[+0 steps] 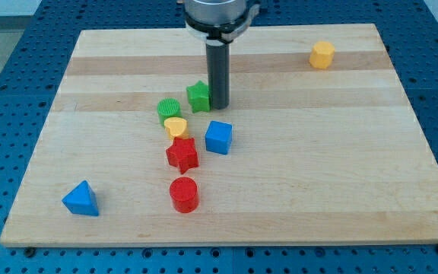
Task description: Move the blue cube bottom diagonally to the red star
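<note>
No text, label, brand, number or sign can be read anywhere in the view. The board (280, 190) shows only bare wood grain, and the blocks show plain coloured faces. The arm's metal collar (217, 19) at the view's top may carry some marking, but it is cropped and too small to tell.

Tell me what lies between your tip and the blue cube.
Nothing: in the camera view, bare wood separates my tip from the blue cube just below it. The green star sits beside the tip, off that line.
</note>
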